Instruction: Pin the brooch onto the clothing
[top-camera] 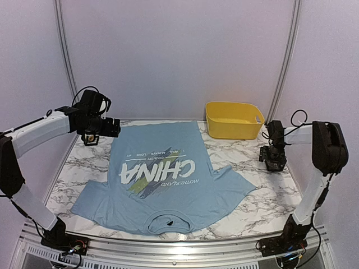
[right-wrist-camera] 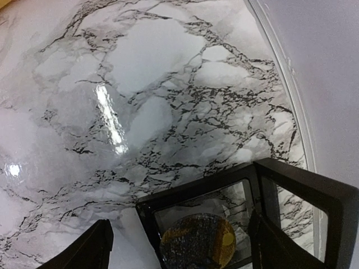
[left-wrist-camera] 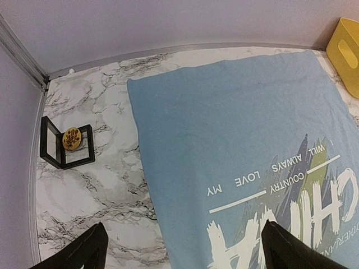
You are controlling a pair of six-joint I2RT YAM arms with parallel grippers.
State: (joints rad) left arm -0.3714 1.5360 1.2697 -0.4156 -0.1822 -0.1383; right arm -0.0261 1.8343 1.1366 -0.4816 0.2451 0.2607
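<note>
We find left end effector (left-wrist-camera: 182, 238) and right end effector (right-wrist-camera: 178, 238) both spread wide, empty. Right one hovers directly above brooch (right-wrist-camera: 196, 242) in open black case (right-wrist-camera: 314, 193) by bench (top-camera: 255, 196) right edge. Clothing (top-camera: 162, 174) flat mid-bench, collar nearside, leftward of case. Second boxed brooch (left-wrist-camera: 72, 138) near far-left corner.

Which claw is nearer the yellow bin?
Right. The right claw hovers just right of the yellow bin, slightly nearer the arms; the left claw is far left, across the T-shirt.

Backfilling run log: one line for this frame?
left gripper open, empty | right gripper open over case | brooch inside case | T-shirt spread out
</note>
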